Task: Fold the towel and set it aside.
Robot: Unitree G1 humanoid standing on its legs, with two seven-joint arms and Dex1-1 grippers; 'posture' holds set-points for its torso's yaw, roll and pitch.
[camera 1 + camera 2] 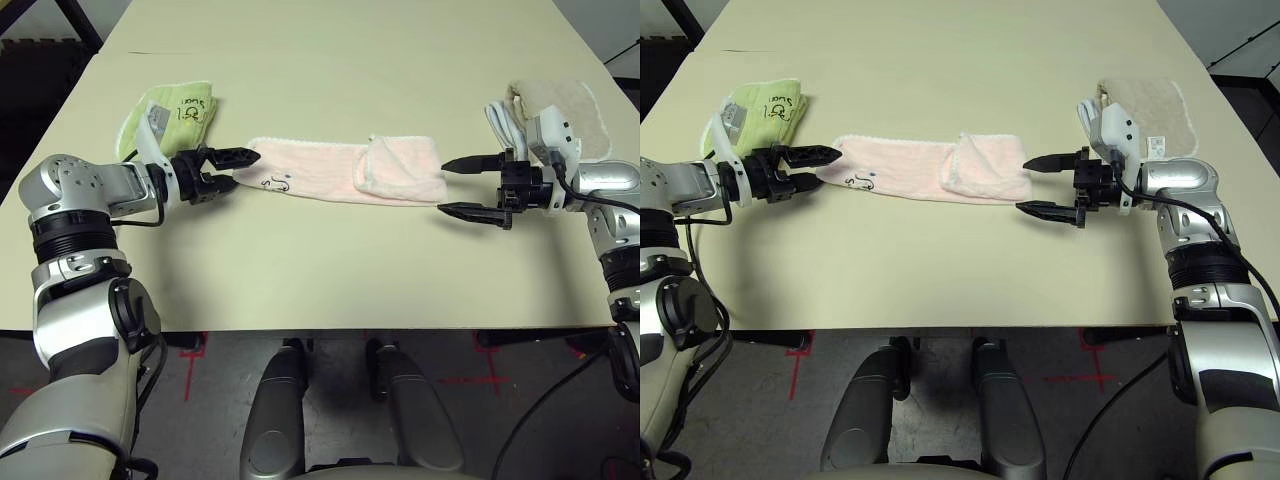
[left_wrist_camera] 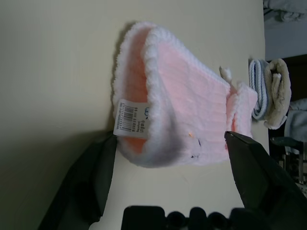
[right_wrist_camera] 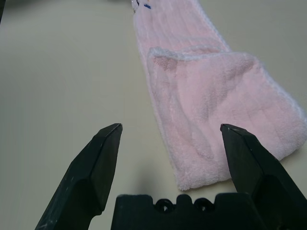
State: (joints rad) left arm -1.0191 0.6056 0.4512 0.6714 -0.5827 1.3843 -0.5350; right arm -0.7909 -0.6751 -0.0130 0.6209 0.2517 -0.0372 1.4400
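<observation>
two open tools (image 1: 236, 168) (image 1: 462, 186) flank the towel (image 1: 345, 170).

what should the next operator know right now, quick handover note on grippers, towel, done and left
Left gripper: open, at the pink towel's embroidered end, holding nothing.
Right gripper: open, just off the towel's other end, holding nothing.
Towel: lies flat as a long strip across the table between the two grippers, with its end on the robot's right already flapped back over itself.
Nearby: a lime-green folded towel behind the left gripper, a beige folded towel behind the right one.
Done: lengthwise fold, partial end fold.
Left: finish folding the strip, then set it aside.
</observation>
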